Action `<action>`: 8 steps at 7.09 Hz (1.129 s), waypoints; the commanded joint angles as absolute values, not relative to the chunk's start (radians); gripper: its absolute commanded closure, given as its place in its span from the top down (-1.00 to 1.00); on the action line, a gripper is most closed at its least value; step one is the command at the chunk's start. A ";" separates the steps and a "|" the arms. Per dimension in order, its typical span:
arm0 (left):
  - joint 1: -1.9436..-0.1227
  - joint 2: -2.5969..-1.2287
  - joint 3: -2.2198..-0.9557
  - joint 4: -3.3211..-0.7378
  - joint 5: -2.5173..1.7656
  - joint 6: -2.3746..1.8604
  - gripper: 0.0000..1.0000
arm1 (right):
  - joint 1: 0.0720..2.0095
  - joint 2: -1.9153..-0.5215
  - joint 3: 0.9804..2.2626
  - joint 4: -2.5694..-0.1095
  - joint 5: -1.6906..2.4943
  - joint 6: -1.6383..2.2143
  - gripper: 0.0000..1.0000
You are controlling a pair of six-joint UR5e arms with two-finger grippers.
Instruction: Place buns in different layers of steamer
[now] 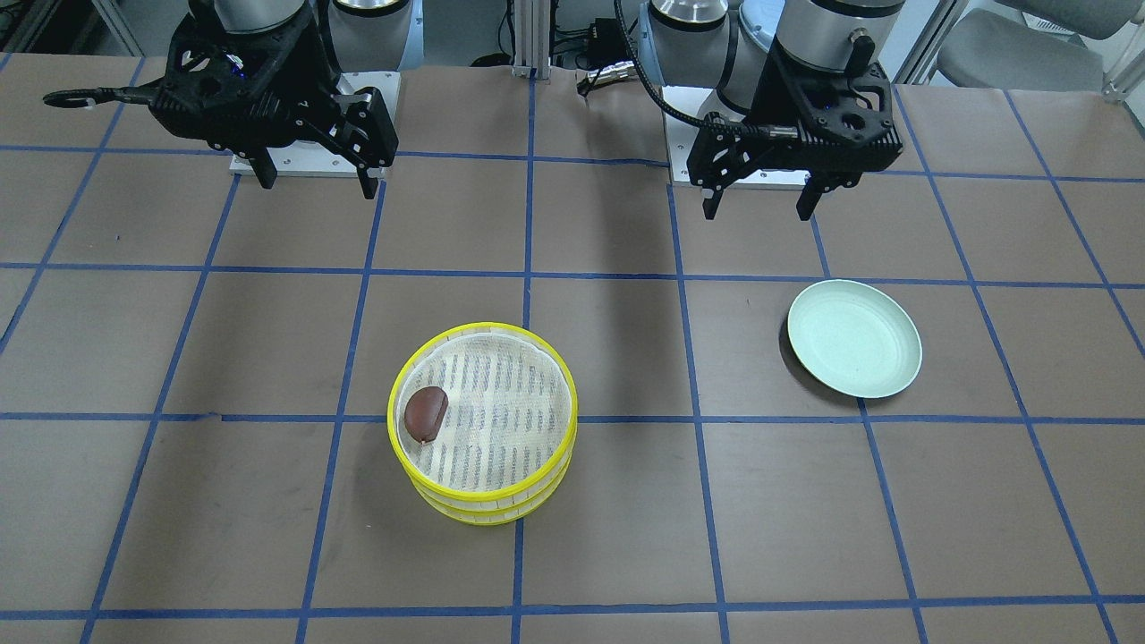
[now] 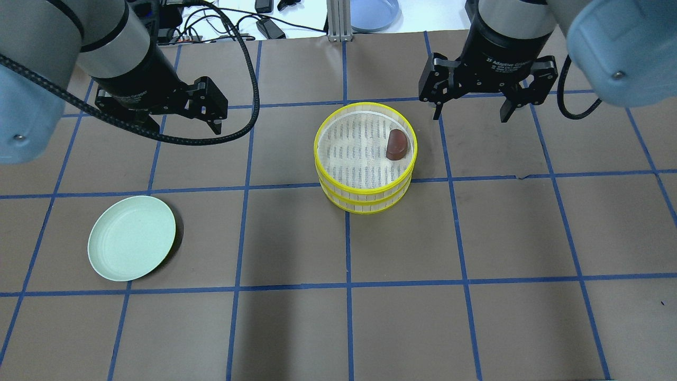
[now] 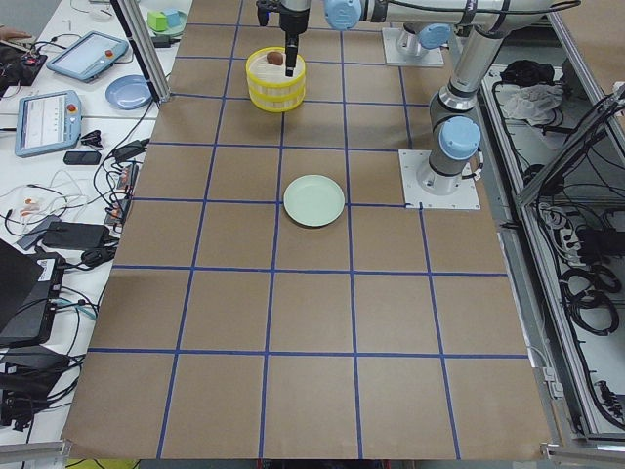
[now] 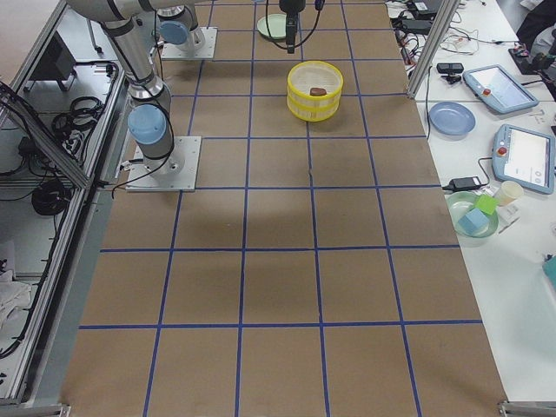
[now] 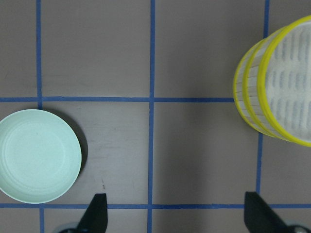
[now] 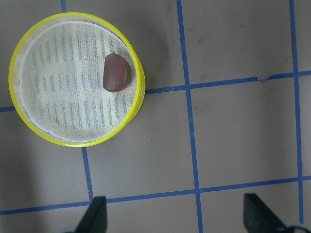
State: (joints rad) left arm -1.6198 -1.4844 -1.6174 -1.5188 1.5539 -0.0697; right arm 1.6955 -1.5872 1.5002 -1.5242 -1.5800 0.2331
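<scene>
Steamer layers (image 1: 487, 505) sit stacked on the desk (image 1: 224, 537), brown bun (image 1: 426, 414) in the top one, its long axis crossing the jaws' closing line. Beyond the stack I see right gripper (image 1: 318, 183) nearer, left gripper (image 1: 760, 210) farther; both jaws apart.

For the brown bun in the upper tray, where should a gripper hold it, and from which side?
Probably from straight above with the right gripper, fingers across the narrow middle of the bun. It is oval and lies flat close to the tray rim, so a sideways approach would meet the rim.
</scene>
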 commanded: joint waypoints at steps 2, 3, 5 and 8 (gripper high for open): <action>-1.625 -1.468 -1.629 -1.526 1.522 -0.063 1.00 | 1.695 -1.586 1.500 -1.523 -1.582 0.233 1.00; -1.623 -1.465 -1.635 -1.531 1.517 -0.064 1.00 | 1.695 -1.586 1.500 -1.523 -1.582 0.232 1.00; -1.620 -1.437 -1.641 -1.537 1.535 -0.061 1.00 | 1.695 -1.586 1.500 -1.523 -1.582 0.232 1.00; -1.620 -1.430 -1.643 -1.545 1.554 -0.040 1.00 | 1.695 -1.586 1.500 -1.520 -1.583 0.232 1.00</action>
